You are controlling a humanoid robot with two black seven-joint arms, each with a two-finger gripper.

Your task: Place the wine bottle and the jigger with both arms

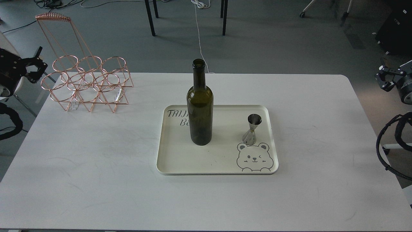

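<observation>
The wine bottle [200, 106] is dark olive-green and stands upright on the left half of a cream tray [180, 161] at the table's middle. The jigger [252, 129] is small and steel, and stands upright on the tray's right side, just above a printed bear. My left gripper [36, 66] is at the far left edge, off the table and beside the copper rack, with its fingers spread and empty. My right gripper [382, 77] is at the far right edge, off the table, with its fingers apart and empty. Both are far from the tray.
A copper wire bottle rack [87, 82] with several rings and a tall handle stands at the table's back left corner. The white table [96, 161] spreads around the tray. Black cables [386, 145] hang off the right arm. Chair legs and cords are on the floor behind.
</observation>
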